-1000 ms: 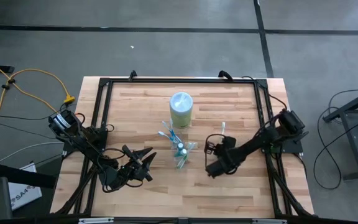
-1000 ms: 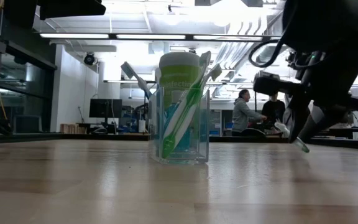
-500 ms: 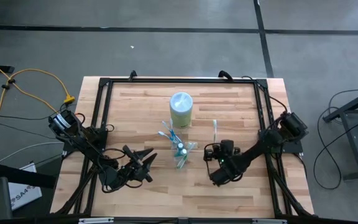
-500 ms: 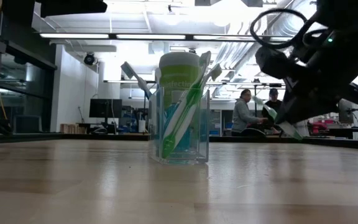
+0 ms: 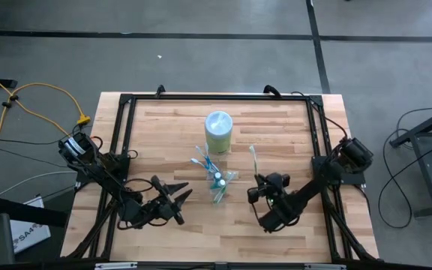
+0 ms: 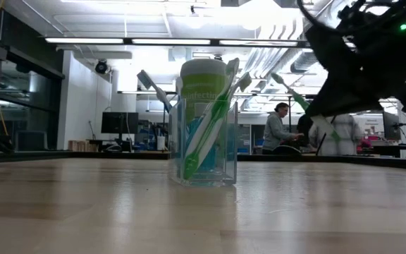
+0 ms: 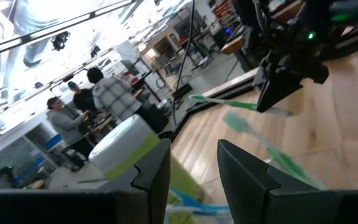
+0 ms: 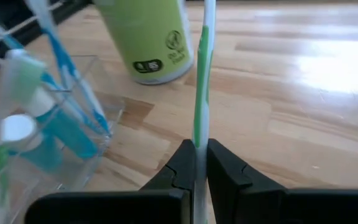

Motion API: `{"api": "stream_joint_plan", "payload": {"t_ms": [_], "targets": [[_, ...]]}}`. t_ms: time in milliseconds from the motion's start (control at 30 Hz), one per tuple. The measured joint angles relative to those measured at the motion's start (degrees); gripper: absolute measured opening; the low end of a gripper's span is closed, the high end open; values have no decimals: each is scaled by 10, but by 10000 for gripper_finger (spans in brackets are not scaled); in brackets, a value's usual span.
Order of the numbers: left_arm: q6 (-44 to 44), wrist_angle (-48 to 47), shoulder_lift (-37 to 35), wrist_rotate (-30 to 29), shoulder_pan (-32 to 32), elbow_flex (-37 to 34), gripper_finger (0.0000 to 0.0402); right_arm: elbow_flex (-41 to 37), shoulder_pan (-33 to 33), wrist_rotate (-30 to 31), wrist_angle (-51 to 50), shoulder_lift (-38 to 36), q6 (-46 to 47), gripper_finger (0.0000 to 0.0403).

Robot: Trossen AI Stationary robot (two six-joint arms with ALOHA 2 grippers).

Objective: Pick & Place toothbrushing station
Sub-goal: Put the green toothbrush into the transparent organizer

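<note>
Tumbler [image 5: 217,182], small and clear, stands on the wooden table [image 5: 276,120] and serves as the landmark for everything else. Inside it lean blue-and-white toothbrushes [image 5: 201,157], a green-and-white one [image 6: 206,137], and two small toothpaste tubes [image 8: 27,124] with white caps. Just behind the tumbler, toward the far edge of the table, stands a green cylindrical canister [image 5: 218,131] with a pale lid.

To the right of the tumbler and near it, the right gripper [image 5: 256,185] is clenched on a green-and-white toothbrush [image 5: 253,159]; in the right wrist view its two dark fingers [image 8: 182,165] pinch the slim handle between them. That brush is lifted clear of the table, its head angled up and toward the canister.

To the left of the tumbler, a little nearer the front edge, the left gripper [image 5: 180,195] hangs with its fingers [image 7: 244,168] parted and nothing between them, pointing toward the tumbler.

Beyond the table, in the room behind the tumbler, people [image 6: 280,130] show at a workbench.
</note>
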Motion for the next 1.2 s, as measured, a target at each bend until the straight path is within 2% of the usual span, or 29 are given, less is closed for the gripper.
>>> {"api": "stream_joint_plan", "payload": {"t_ms": [133,300,533,700,900,1200], "targets": [[-8,14,0,35,0,0,127,0,24,33,0,-1,-10,14],[-66,20,0,87,0,1,127,14,57,55,8,-9,-60,14],[-161,19,0,194,1,1,127,84,87,76,16,-9,-204,14],[-236,14,0,281,15,1,127,137,98,113,41,-9,-339,14],[-345,9,0,433,61,1,127,165,98,130,164,-9,-556,14],[-415,17,0,539,134,1,127,166,96,128,402,-9,-849,14]]}}
